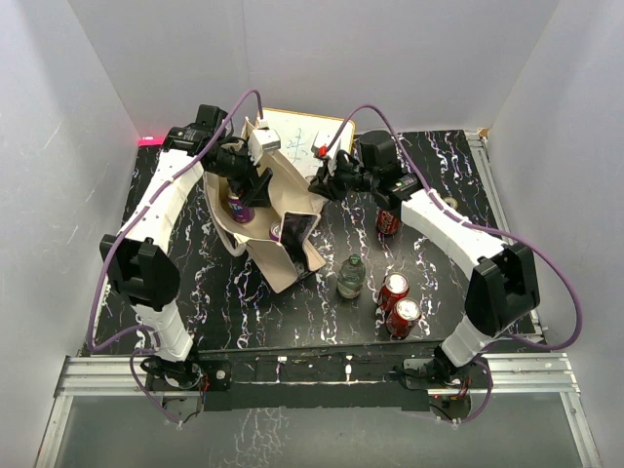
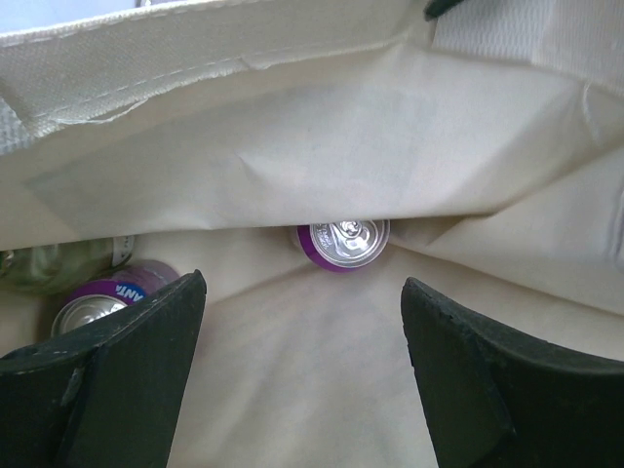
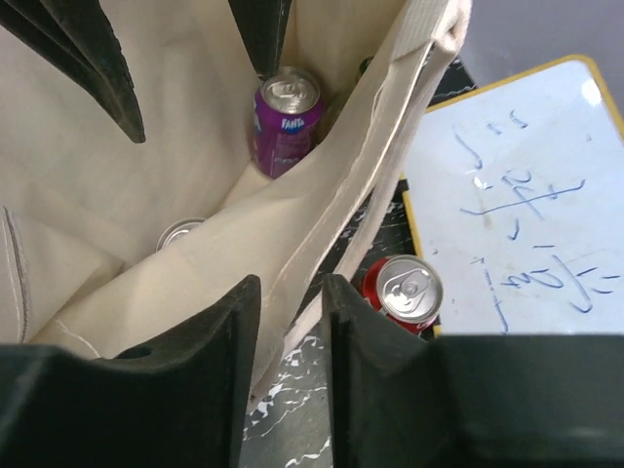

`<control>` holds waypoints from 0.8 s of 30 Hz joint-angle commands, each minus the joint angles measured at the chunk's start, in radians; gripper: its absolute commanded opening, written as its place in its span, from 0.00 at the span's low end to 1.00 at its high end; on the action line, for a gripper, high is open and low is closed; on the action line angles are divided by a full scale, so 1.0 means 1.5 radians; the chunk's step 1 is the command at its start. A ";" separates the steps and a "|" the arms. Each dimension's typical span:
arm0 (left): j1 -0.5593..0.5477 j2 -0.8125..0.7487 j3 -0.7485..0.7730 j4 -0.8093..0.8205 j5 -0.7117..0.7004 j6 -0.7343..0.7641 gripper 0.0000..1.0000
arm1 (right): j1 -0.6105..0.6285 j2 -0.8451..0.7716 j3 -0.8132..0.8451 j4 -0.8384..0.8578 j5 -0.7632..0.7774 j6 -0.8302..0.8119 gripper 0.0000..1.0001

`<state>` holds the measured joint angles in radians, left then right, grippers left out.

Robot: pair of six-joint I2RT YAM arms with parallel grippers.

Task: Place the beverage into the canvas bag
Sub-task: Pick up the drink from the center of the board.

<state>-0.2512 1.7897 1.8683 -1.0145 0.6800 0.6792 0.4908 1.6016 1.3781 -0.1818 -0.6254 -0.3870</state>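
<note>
The canvas bag (image 1: 283, 255) stands open left of the table's middle. My left gripper (image 1: 246, 185) hangs in its mouth, open and empty (image 2: 302, 285). Below it, inside the bag, stand a purple beverage can (image 2: 343, 244) and a second purple can (image 2: 105, 300), also seen as the Fanta can (image 3: 286, 122). My right gripper (image 1: 324, 182) is at the bag's right rim. Its jaws (image 3: 291, 285) stand narrowly apart with the rim (image 3: 322, 234) running through the gap, touching the left finger only.
A green bottle (image 2: 44, 268) lies in the bag. Outside it stand a green bottle (image 1: 351, 276), a red can (image 1: 388, 222) by my right arm, and two red cans (image 1: 399, 302) near the front. A whiteboard (image 1: 302, 136) lies behind the bag.
</note>
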 commanded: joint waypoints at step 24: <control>-0.002 -0.041 0.190 0.179 -0.233 -0.304 0.97 | -0.160 -0.104 0.014 -0.169 0.437 0.190 0.88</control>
<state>-0.2512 1.7138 2.1029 -0.7742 0.4606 0.2646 0.3115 1.4403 1.4391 -0.3550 -0.0929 -0.1291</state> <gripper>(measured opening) 0.971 0.866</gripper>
